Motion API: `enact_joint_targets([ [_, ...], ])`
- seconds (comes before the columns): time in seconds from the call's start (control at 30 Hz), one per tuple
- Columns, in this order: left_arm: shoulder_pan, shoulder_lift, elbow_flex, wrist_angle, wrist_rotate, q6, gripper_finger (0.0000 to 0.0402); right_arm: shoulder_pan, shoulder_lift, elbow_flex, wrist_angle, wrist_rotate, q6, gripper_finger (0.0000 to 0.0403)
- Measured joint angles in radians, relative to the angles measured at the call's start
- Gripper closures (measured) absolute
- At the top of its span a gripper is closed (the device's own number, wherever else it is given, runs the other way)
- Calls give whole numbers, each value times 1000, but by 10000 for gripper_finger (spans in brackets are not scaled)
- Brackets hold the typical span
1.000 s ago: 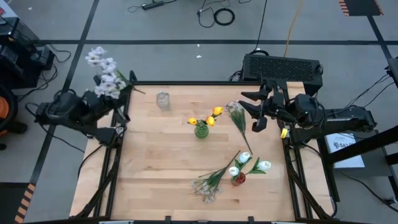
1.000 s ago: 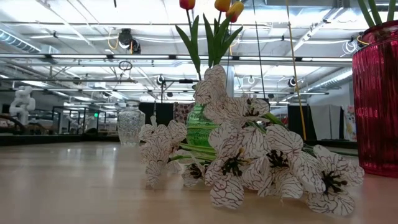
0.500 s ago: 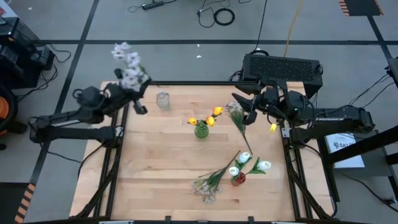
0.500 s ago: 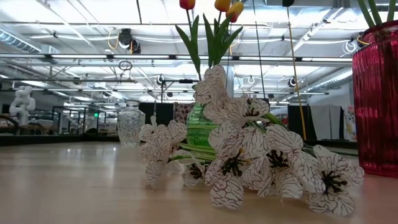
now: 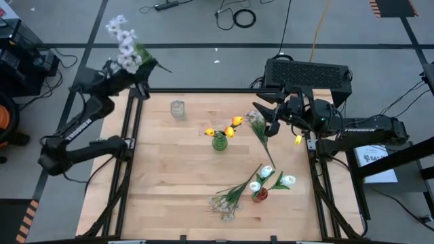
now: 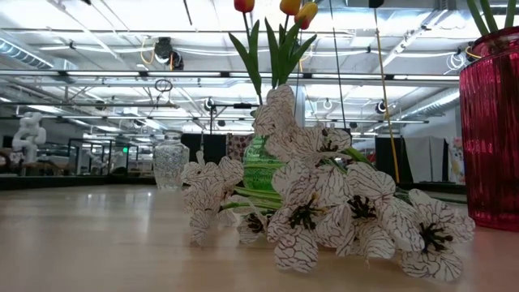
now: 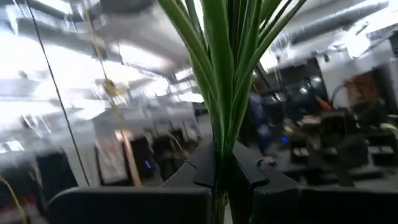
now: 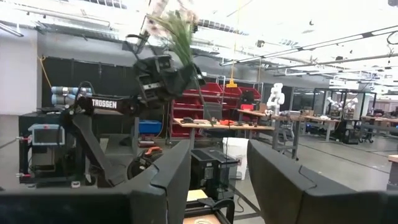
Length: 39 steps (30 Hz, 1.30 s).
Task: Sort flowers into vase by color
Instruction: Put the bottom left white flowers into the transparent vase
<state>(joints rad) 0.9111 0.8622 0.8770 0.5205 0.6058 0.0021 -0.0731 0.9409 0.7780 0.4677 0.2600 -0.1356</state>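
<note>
My left gripper (image 5: 139,76) is past the table's far left corner, raised, shut on a bushy spray of pale blossoms (image 5: 122,42). My right gripper (image 5: 262,113) hovers open over the table's far right part, high above another spray (image 5: 258,130) that lies flat. Nothing sits between its fingers in the right wrist view (image 8: 217,168). Orange-yellow tulips (image 5: 230,127) stand in a green vase (image 5: 219,141). White tulips (image 5: 270,174) stand in a red vase (image 5: 259,195). A third spray (image 5: 228,198) lies beside the red vase. A clear glass vase (image 5: 178,108) stands at the far left. My left gripper pinches the spray's bundle of green stems (image 7: 219,149) between its two fingers (image 7: 200,169). The stems rise out of the grip and fan apart. The whole spray is lifted clear of the table, its blossom end (image 5: 123,41) up and beyond the far edge.
A black box (image 5: 308,73) sits behind the table's far right edge. Cables lie on the floor beyond. In the low view the fallen spray (image 6: 316,211) fills the foreground, with the red vase (image 6: 491,130) to its right. The near left of the tabletop (image 5: 169,196) is bare wood.
My left gripper has swung with the spray from the table's left edge toward and past the far left corner, turning as it went. The spray stays clear of the table, its blossoms now farther out. My right gripper shifted a little toward the table's left, then kept still.
</note>
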Motion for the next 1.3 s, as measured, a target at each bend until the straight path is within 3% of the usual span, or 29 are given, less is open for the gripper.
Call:
enact_joint_targets([
  [0.2,162,75,-70,-18,204,-128,384,0,0,0,0,0,-4,252],
  [0.43,183,73,-227,70,254,-156,384,0,0,0,-34,0,2,252],
  [0.53,183,64,-314,209,252,-174,384,0,0,0,-52,0,23,252],
  [0.77,192,66,-454,351,203,-179,384,1,0,0,-74,0,82,252],
  [0.87,202,68,-482,381,147,-197,384,1,0,0,-81,0,97,252],
  [1.3,216,67,-605,508,129,-257,384,-3,0,0,-52,0,36,252],
])
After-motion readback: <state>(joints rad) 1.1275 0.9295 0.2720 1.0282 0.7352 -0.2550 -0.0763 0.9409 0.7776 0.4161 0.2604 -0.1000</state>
